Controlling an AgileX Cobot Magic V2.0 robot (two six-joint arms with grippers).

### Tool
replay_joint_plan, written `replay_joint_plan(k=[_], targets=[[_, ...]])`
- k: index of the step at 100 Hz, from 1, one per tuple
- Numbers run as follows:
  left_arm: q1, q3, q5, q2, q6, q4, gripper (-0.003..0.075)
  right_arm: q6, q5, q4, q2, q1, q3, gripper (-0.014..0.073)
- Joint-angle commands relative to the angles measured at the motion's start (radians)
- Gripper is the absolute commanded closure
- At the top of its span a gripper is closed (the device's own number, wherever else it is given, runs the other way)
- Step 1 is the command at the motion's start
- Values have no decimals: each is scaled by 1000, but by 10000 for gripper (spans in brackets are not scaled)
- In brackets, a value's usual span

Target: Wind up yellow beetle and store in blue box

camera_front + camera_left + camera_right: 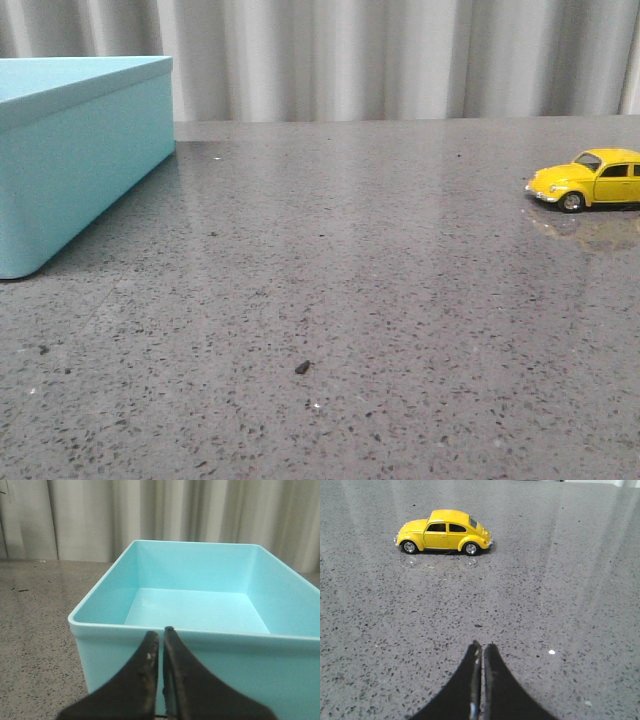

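The left arm's black, tapered fingers (161, 635) are pressed together with only a thin slit between their tips, holding nothing, poised just in front of the near wall of the large light turquoise-blue rectangular box (200, 645). The right arm's black fingers (482, 647) are likewise pressed together and hold nothing, low over bare tabletop (560, 605), well apart from the small glossy yellow toy Beetle car (445, 531).

In the front view, a small dark crumb (302, 367) lies on the grey speckled stone-like tabletop (350, 260) near its front edge, about midway across. Further back, the blue box (70, 170) stands at the left edge, its smooth plain sides meeting in a rounded corner; the left wrist view shows its inside open and bare. The yellow car (590, 180) stands upright on all four wheels at the right edge, side-on, dark windows and silver hubcaps showing, a faint reflection under it on the polished surface. Nothing lies between the car and the right fingers. A pale pleated curtain (400, 55) hangs behind the far edge.
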Motion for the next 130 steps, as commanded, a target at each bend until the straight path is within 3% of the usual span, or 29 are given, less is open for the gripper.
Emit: replay_joint_plan(k=[1, 130], targets=[[2, -34, -80, 21, -1, -1, 741, -1, -13, 3, -14, -7, 22, 655], [2, -34, -102, 21, -1, -1, 741, -1, -15, -4, -14, -7, 22, 655]])
